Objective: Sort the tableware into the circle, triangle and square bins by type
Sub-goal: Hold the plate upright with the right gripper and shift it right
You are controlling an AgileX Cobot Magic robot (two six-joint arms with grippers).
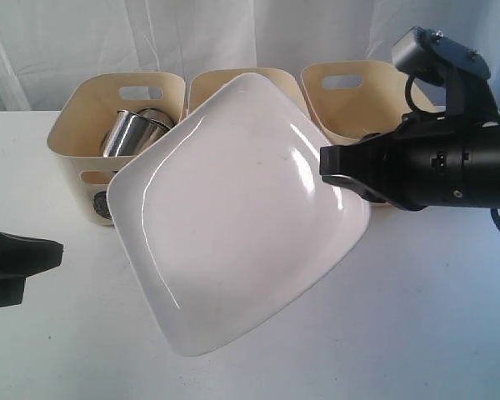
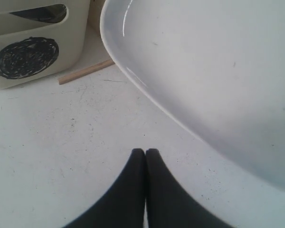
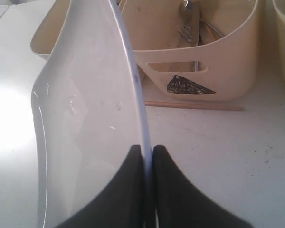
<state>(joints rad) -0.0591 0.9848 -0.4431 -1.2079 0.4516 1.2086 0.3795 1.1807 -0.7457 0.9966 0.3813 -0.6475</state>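
**Heavy plate hanging from one thin pinch**

The left gripper [image 2: 146, 154] sits low over the table [image 1: 433, 317], fingers pressed together and holding nothing, so it gives no support. The plate [image 1: 233, 217] is off the table and tilted, in front of the bins. The right gripper [image 3: 147, 151] pinches it only at its right rim.

That narrow hold on a wide, glossy plate is the main risk. In my judgement it could twist in the fingers or slide out, and it would land on the table or on a bin edge. Its left corner overlaps the front of the circle bin [image 1: 71, 146], so a swing could nudge that bin. The plate also looks clearly wider than a bin mouth, so it may catch on a rim going in. A chopstick [image 2: 85, 72] lies on the table at the foot of the bins, where a low pass could sweep it.

The circle bin holds the steel mugs [image 1: 129, 133]. The middle bin [image 1: 208, 83] is mostly hidden behind the plate. The triangle bin [image 3: 228, 71] holds a fork [image 3: 187, 31] and other cutlery. What the right-hand bin [image 1: 350, 104] holds I cannot tell.
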